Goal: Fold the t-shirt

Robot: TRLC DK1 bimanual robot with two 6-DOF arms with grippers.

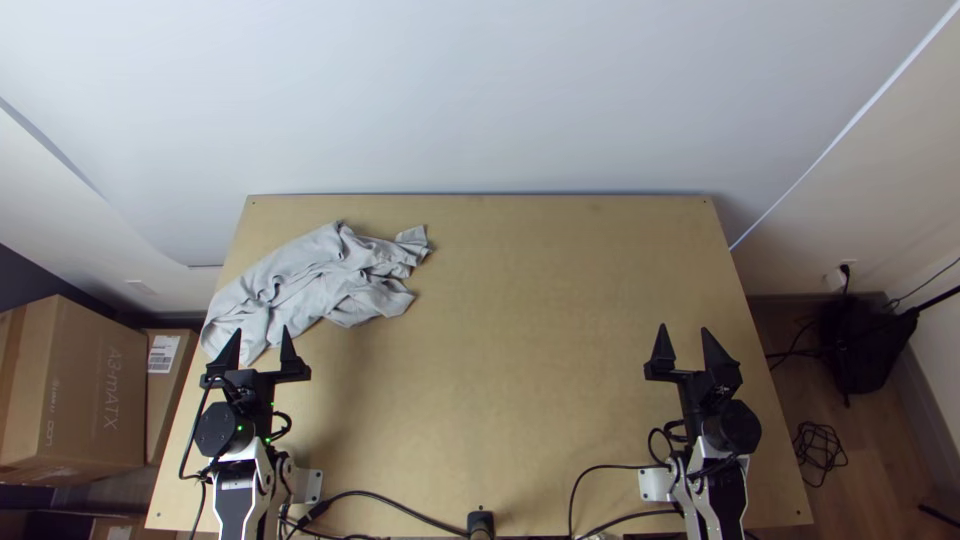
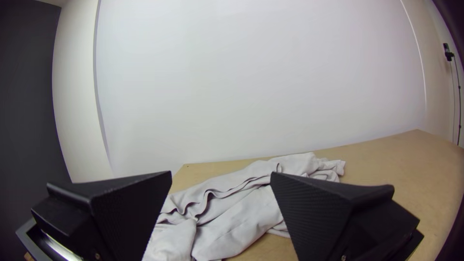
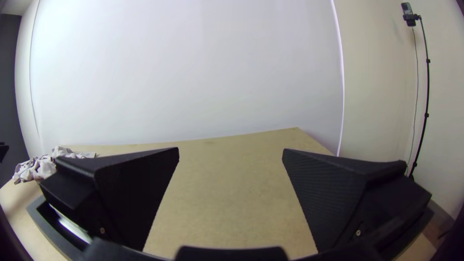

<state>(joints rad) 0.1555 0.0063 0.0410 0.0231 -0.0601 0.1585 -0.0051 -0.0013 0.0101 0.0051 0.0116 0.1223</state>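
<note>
In the top view my left gripper (image 1: 262,336) stands open at the table's left side, just in front of the shirt's near left end. The light grey t-shirt (image 1: 310,278) lies bunched and wrinkled on the left half of the table, stretched slantwise toward the back. My right gripper (image 1: 683,336) is open over the right part of the table, far from the cloth. In the left wrist view the shirt (image 2: 241,208) shows between and beyond the spread fingers of my left gripper (image 2: 221,175). In the right wrist view my right gripper (image 3: 231,151) has nothing between its fingers; the shirt (image 3: 41,168) lies far off.
The wooden table (image 1: 540,350) has bare surface across its middle and right. Black cables (image 1: 400,503) run along the near edge beside a dark post (image 1: 481,522). Cardboard boxes (image 1: 95,390) stand on the floor at the left. A white wall (image 1: 480,100) rises behind the table.
</note>
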